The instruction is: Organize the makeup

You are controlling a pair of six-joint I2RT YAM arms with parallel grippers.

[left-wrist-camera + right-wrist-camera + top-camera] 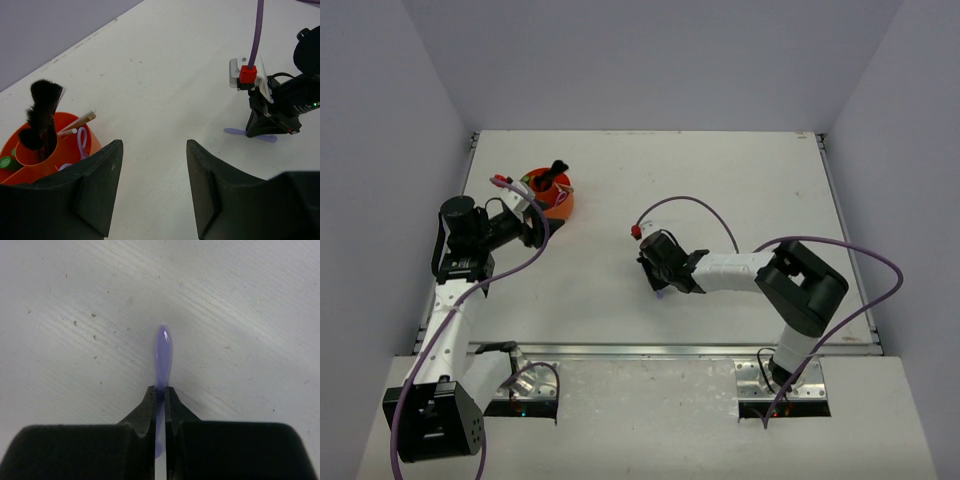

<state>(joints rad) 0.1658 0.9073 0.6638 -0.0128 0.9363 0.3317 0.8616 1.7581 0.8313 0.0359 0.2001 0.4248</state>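
Pinching a slim lilac stick [163, 350] at mid-table, the right claw [160, 392] has its two fingers closed tight on the stick's shaft. The stick lies flat on the white table [740, 180]. Its long axis runs straight out ahead of the claw, and its rounded tip points away from the wrist. In the left wrist view both ends of the stick show, one on each side of the closed fingers.

The round orange tub [563, 205] stands well apart, to the left of the right claw and farther from the arms' bases. The table between them looks bare, so nothing seems to bar a carry across.

The left claw [154, 150] is just beside the tub, much the nearer of the two. It is about half open and holds nothing. It may crowd an approach from that side.

The tub already holds black brushes [42, 107] standing upright, thin pale sticks [80, 121] leaning on its rim, a looped lilac tool [81, 142] and a green tube [6, 163].
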